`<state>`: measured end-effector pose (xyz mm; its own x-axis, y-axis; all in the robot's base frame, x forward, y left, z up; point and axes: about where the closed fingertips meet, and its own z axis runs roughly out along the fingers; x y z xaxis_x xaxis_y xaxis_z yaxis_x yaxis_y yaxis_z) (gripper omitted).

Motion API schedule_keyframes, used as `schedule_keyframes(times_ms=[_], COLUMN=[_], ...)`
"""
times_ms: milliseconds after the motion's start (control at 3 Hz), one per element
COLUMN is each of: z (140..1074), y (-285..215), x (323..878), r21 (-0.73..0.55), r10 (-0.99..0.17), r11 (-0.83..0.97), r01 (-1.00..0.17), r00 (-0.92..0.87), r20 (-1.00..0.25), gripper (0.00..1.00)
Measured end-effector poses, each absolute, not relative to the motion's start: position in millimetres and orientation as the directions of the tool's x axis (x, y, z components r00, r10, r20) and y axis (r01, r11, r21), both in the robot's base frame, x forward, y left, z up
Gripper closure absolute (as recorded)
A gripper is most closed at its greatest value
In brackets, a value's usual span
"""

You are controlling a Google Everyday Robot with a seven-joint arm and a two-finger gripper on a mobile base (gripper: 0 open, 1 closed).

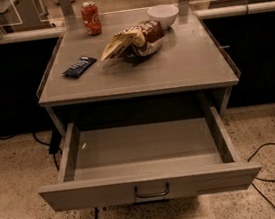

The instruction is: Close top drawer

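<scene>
The top drawer (150, 185) is a wide shallow grey metal drawer, pulled far out from under the grey tabletop (192, 64). Its flat front panel faces me, with a small dark wire pull handle (152, 191) at its centre. The drawer's inside (142, 148) looks empty apart from a small pale speck at the left. The other drawers are hidden below the open front. The gripper is just coming into view at the right edge.
On the tabletop lie a red soda can (91, 17), a white bowl (163, 15), a brown and yellow snack bag (132, 40) and a dark blue packet (79, 66). Black cables (266, 165) run over the speckled floor at both sides. Dark cabinets stand behind.
</scene>
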<state>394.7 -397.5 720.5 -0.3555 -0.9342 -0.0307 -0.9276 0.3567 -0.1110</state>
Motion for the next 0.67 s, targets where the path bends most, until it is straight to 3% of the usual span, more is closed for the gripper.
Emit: schedule_keyframes(times_ms=[333,667], z=[708,680], y=[-388,-381], x=[384,381], r21=[-0.124,-0.021], r10=[-0.934,-0.949], r11=[0.356,0.307], r01=[-0.926,-0.952], r00=[-0.356,-0.307], r20=[-0.022,0.07], gripper=[0.0,0.0])
